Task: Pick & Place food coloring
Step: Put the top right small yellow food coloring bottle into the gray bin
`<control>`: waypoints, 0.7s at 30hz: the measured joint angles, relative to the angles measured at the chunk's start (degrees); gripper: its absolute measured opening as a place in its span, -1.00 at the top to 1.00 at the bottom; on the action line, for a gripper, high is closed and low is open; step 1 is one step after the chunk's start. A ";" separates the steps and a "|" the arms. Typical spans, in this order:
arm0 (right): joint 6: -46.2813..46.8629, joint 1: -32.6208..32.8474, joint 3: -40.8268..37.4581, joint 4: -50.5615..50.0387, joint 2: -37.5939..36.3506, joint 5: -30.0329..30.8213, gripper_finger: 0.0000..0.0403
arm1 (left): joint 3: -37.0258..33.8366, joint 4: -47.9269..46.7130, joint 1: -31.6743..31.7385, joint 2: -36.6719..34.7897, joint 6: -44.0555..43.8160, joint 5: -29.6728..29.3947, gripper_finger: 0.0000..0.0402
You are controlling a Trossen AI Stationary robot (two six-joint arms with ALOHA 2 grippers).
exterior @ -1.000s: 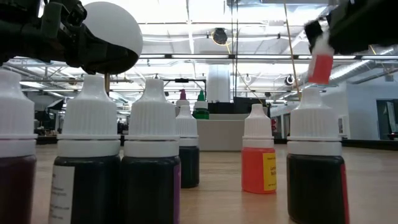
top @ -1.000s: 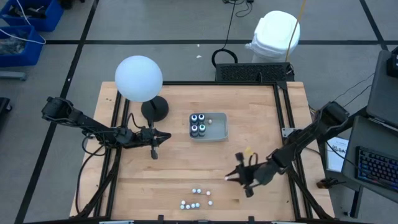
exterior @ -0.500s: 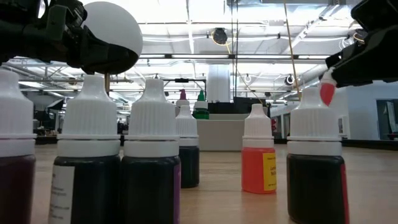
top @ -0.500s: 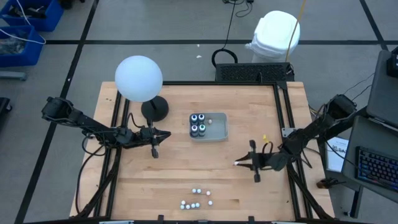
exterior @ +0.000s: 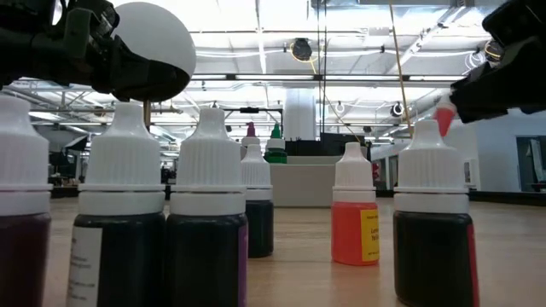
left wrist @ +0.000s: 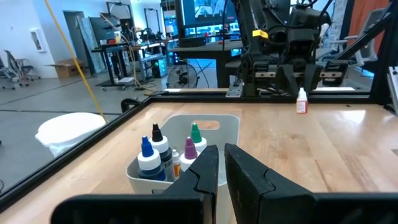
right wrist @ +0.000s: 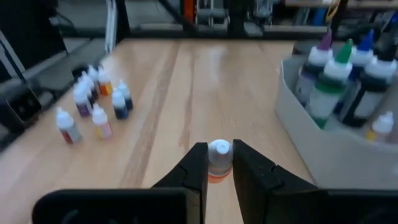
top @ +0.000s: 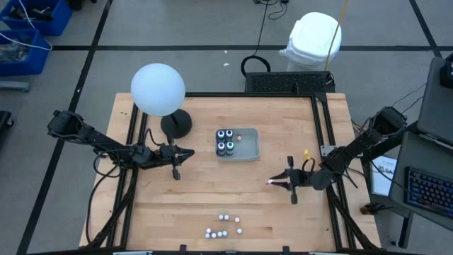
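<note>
Right wrist view shows a small red bottle point(right wrist: 219, 160) with a white cap pinched between the two fingers of the right tool point(right wrist: 219, 163), carried above the bare wood. Seen from above, that tool point(top: 277, 183) hangs between the clear tray point(top: 249, 151) and the loose bottles point(top: 223, 226) near the tabletop's point(top: 198, 191) front edge, so this bottle looks to be mid-transfer toward the tray. The tray already holds several bottles point(left wrist: 157, 155) with blue, black, green and purple tips, clustered at one end; a small white-capped one stands apart from them. About eight small bottles remain in the loose group, so my judgement is that the job is roughly a third done. The left tool point(top: 175, 172), fingers pressed together on nothing, waits beside the tray near the lamp's dark base point(top: 176, 125).
</note>
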 joint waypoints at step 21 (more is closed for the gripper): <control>-12.80 -23.03 22.70 -20.06 0.02 -11.44 0.78 | 0.00 0.00 0.00 -0.01 -2.06 0.02 0.81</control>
